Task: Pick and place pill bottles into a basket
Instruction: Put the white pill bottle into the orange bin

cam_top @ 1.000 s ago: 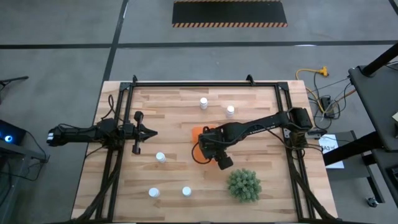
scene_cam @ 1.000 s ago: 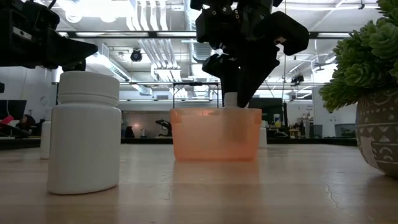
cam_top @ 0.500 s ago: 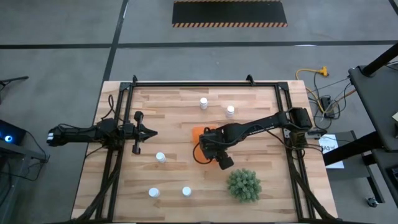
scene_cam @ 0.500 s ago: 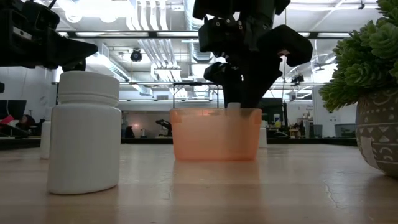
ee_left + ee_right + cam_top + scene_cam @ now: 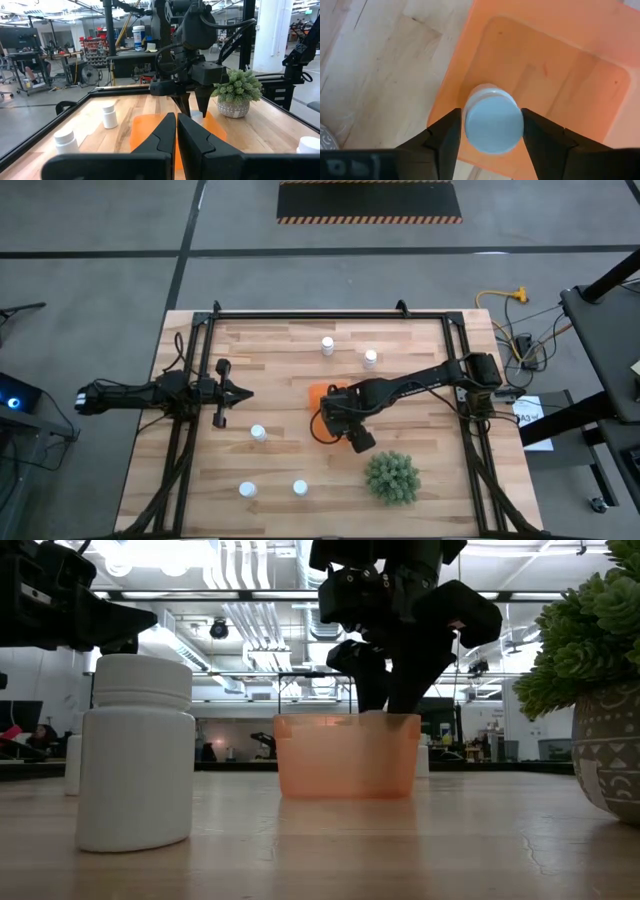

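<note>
1. the right end effector [image 5: 492,131] is down inside the orange basket [image 5: 318,392], and it has just let go of one pill bottle [image 5: 493,122] between its two fingers [image 5: 447,137]. in the right wrist view the white cap is close to one wall of the basket, with bare orange floor on the other side.
2. from the low view i cannot tell if the bottle base already touches the basket floor, because the translucent wall hides it. my judgement: let the fingers finish spreading, and only then lift away.
3. the fingers should open only a little, since the near wall of the basket is just beside one of them. then lift straight up, so that the bottle is not tipped.
4. five other bottles stand on the wooden surface [image 5: 280,360] around the basket: two [image 5: 327,346] on its far side, one [image 5: 258,433] on its side toward the left arm, two [image 5: 299,487] on its near side. the green plant [image 5: 391,477] is near the basket on the right arm's side, so it is better to keep the arm away from it.
5. the left end effector [image 5: 176,132] waits well apart from the basket, its fingers pressed together and holding nothing.
</note>
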You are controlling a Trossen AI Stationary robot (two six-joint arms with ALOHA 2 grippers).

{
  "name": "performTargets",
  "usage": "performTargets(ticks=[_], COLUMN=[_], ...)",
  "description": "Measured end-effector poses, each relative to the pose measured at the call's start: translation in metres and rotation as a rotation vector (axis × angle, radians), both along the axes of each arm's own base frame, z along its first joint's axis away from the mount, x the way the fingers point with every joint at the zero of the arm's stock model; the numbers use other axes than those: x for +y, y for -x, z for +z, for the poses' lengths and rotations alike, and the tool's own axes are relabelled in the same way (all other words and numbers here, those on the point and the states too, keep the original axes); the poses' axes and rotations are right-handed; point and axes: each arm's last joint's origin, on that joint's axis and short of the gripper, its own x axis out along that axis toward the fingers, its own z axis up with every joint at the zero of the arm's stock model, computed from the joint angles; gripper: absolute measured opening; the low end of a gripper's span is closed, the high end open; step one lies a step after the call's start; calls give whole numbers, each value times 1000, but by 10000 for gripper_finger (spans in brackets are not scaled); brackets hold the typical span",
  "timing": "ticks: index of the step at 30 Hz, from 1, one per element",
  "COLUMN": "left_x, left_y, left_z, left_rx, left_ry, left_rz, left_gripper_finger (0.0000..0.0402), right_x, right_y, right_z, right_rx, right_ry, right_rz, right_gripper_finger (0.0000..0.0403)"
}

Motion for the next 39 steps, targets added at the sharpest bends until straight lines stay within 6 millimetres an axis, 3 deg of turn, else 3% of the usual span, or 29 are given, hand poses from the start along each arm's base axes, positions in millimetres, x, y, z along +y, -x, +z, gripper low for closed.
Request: performTargets(ticks=[9, 20, 26, 32, 39], left_x=[0, 0, 0, 0, 0], left_y=[0, 0, 0, 0, 0], left_z=[0, 0, 0, 0, 0], left_rx=[0, 0, 0, 1, 2], left_ry=[0, 0, 0, 0, 0], left_rz=[0, 0, 0, 0, 0], left_gripper_finger=[0, 0, 0, 0, 0], right_x=[0, 1, -4, -18, -50], right_y=[0, -5, -4, 1, 12], right_z=[1, 31, 34, 35, 47], right_rx=[0, 6, 30, 79, 72], right_ry=[-1, -5, 4, 9, 9], right_rz=[-3, -20, -12, -36, -107], right_gripper_finger=[194, 194, 194, 194, 194])
